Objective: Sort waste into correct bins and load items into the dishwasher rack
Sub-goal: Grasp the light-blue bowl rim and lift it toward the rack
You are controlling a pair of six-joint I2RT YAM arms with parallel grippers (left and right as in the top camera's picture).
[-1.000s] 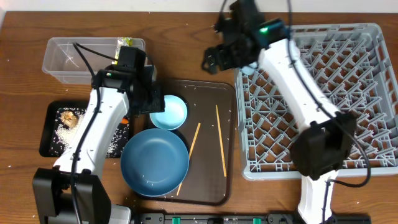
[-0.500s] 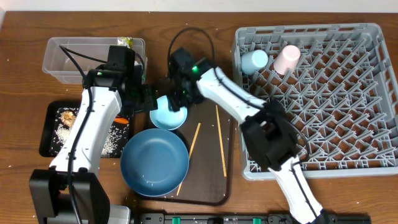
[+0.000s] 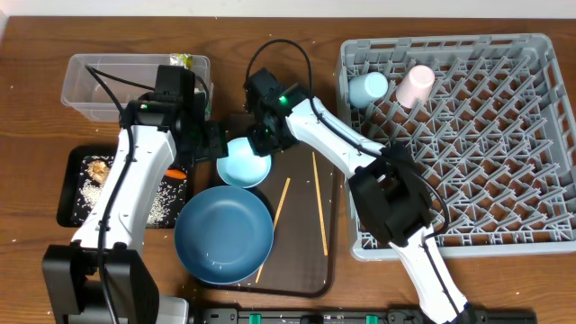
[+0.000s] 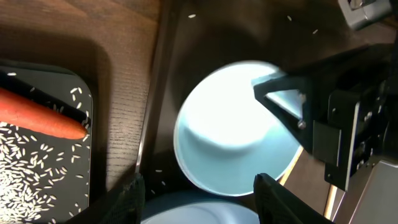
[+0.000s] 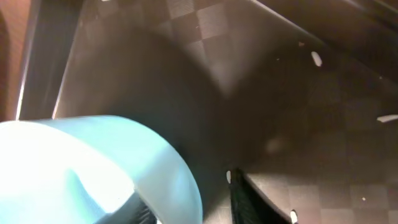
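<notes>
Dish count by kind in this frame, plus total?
plate: 1
bowl: 1
cups: 2 (light-blue cup, pink cup)
chopsticks: 2
Total: 6

surface: brown wood-grain table (image 3: 27, 270) | beyond far edge: pale strip (image 3: 135, 5) | light: even, soft shadows

Left arm (image 3: 133, 184) extends up from base, wrist turned inward; left end effector (image 3: 214, 144) faces right, fingers (image 4: 132, 200) well apart. Right arm (image 3: 337, 144) folded at elbow, forearm reaching left. Right end effector (image 3: 262, 141) angled down, fingers (image 5: 247, 198) narrow, still closing; wrist view blurred.
</notes>
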